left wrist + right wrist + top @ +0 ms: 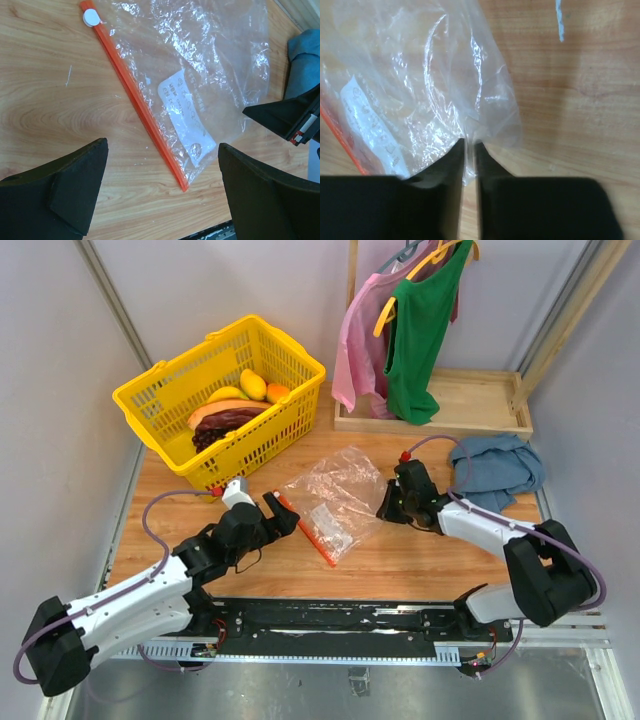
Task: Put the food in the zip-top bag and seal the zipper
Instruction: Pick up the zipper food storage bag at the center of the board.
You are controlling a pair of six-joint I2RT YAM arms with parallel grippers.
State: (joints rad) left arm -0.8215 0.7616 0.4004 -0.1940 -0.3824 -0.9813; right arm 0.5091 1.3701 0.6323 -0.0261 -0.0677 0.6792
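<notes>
Your right gripper [469, 150] is clamped on a corner of the clear crinkly zip-top bag [420, 85], left gripper [162, 145] spread wide over its red-orange zipper strip [135, 95]; toy produce pieces [232, 412] lie beyond in the yellow plastic basket [265, 435], nothing bagged yet.

Left tool [282, 512] low, jaws wide apart. Right tool [384, 510], arm angled inward, clamped on zip-top bag [335, 490] edge.

Plastic on wood
The zip-top bag [335, 490] is clear, glossy, crinkled plastic; the table [400, 562] is smooth, matt wood with visible grain.
</notes>
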